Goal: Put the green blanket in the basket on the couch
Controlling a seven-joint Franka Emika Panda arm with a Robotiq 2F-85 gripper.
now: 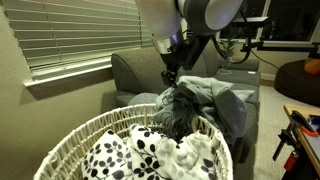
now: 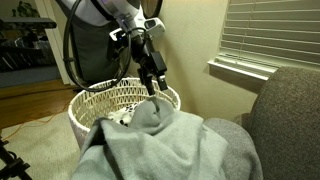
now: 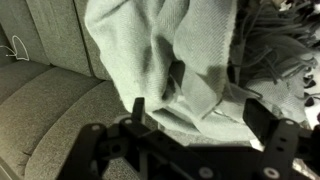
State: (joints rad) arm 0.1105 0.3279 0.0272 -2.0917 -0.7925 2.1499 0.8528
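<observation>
Not far along, judging by the lie of things. Finds the blanket (image 1: 205, 100) heaped in loose rumples on the couch (image 1: 130, 68), bulking over the seat and up toward the back cushions, only its fringed end hanging over the rim into the basket (image 1: 75, 135). A wooden table only at the edge of view, so places given by the couch's edges and the basket's rim.

Puts the basket just beside the couch, off one end and near the wall, base hidden. Already holds a white cloth with black spots (image 1: 130, 155), heaped low, with room above.

Places the claw (image 2: 155, 87) at the top of the heap, on the edge nearest the basket, touching a small peak in the fleece. Not clamped yet. Shows, in the wrist view, both dark fingers (image 3: 137, 106) beside a fold, the tips in view and the gap wide open. No pinch yet, for all that peak.

Left to do, on this reading:
- make sure of a hold on a fold
- lift the bulk clear of the cushions
- carry it past the couch's end and over the rim
- let go above that cloth

Likely to trail and drag, being large and limp; probably more than one lift needed.
</observation>
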